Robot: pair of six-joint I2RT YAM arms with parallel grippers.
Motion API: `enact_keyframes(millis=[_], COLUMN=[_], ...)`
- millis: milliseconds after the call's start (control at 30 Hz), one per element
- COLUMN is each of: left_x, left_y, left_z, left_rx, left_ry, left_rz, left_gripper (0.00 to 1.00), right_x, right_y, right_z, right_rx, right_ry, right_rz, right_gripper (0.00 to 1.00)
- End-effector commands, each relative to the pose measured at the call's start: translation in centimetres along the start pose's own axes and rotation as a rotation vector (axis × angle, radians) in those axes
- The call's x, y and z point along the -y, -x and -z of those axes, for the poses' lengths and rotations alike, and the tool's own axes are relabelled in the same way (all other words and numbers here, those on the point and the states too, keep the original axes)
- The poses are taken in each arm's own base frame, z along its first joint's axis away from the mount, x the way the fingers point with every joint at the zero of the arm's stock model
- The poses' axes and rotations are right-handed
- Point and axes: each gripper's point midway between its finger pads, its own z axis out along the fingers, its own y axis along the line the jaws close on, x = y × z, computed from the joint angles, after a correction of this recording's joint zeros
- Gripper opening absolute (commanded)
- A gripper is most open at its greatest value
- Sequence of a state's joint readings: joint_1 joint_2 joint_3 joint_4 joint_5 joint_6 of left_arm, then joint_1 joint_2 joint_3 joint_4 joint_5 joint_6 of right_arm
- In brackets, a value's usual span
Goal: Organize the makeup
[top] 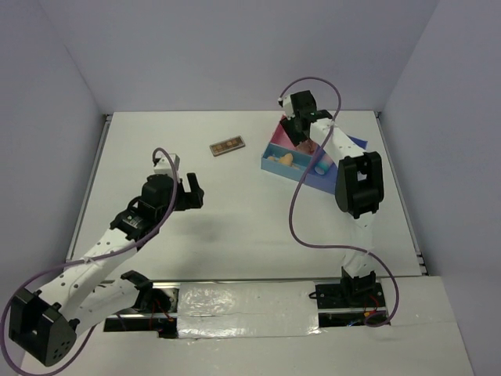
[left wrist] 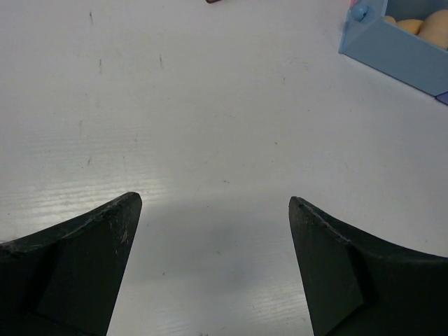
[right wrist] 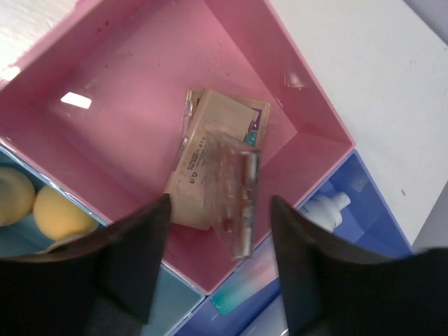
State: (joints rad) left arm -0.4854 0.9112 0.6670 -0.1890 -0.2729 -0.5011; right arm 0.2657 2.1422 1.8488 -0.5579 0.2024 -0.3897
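Note:
A flat brown palette (top: 228, 146) lies alone on the white table (top: 235, 219), left of the pink-and-blue tray (top: 275, 171). My right gripper (top: 296, 133) hangs open over the tray's pink compartment (right wrist: 140, 77). In the right wrist view a beige palette (right wrist: 203, 133) lies in that compartment. A clear-lidded palette (right wrist: 238, 196), blurred, is dropping towards it, between my open fingers (right wrist: 133, 245) and untouched by them. Two peach sponges (right wrist: 42, 206) and a white bottle (right wrist: 323, 210) sit in neighbouring blue compartments. My left gripper (top: 193, 192) is open and empty above bare table.
In the left wrist view, the tray's blue corner (left wrist: 392, 45) with sponges (left wrist: 420, 26) shows at the top right, and the brown palette's edge (left wrist: 213, 1) at the top. Grey walls enclose the table. A purple cable (top: 301, 204) loops beside the right arm.

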Motion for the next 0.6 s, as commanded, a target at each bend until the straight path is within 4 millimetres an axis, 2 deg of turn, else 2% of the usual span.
enact_keyframes(millis=[0, 100, 133, 200, 267, 300, 367, 400, 433, 467, 500, 533, 567], left_x=[0.8, 1.1, 1.4, 1.1, 1.3, 1.5, 1.9, 2.5, 2.4, 2.4, 3.1, 2.9, 3.0], left_y=[0.7, 0.3, 0.8, 0.2, 0.5, 0.7, 1.4, 3.0, 2.5, 2.8, 4.3, 3.5, 3.6], left_z=[-0.5, -1.5, -1.7, -2.8, -3.8, -4.2, -5.4, -5.8, -7.0, -7.6, -8.2, -9.8, -10.5], left_rx=[-0.010, -0.074, -0.080, -0.135, -0.176, -0.188, -0.217, -0.197, -0.232, -0.243, -0.229, -0.271, -0.286], left_ry=[-0.057, -0.088, -0.100, -0.107, -0.126, -0.136, -0.160, -0.175, -0.174, -0.193, -0.216, -0.222, -0.237], left_rz=[0.021, 0.013, 0.010, -0.015, -0.054, -0.068, -0.118, -0.136, -0.158, -0.205, -0.234, -0.284, -0.309], left_gripper=[0.99, 0.99, 0.99, 0.99, 0.99, 0.99, 0.94, 0.91, 0.88, 0.83, 0.82, 0.83, 0.83], right_x=[1.8, 1.7, 1.7, 1.4, 1.4, 0.2, -0.9, -2.4, -3.1, -4.4, -5.3, -6.7, -7.5], right_y=[3.5, 3.5, 3.5, 3.8, 3.7, 4.8, 4.1, 5.6, 5.9, 4.2, 4.2, 3.6, 3.2], right_z=[2.5, 3.2, 3.5, 4.9, 6.3, 8.3, 10.4, 14.1, 15.8, 16.2, 17.8, 20.3, 21.3], right_rx=[0.094, 0.095, 0.096, 0.118, 0.132, 0.201, 0.233, 0.363, 0.431, 0.448, 0.516, 0.625, 0.672], right_ry=[-0.019, 0.009, 0.021, 0.078, 0.134, 0.234, 0.367, 0.499, 0.556, 0.630, 0.676, 0.730, 0.754], right_rz=[0.000, 0.012, 0.016, 0.035, 0.042, 0.067, 0.085, 0.142, 0.168, 0.179, 0.211, 0.281, 0.311], right_gripper=[0.69, 0.85, 0.89, 0.99, 1.00, 0.99, 1.00, 1.00, 1.00, 0.99, 0.97, 0.94, 0.91])
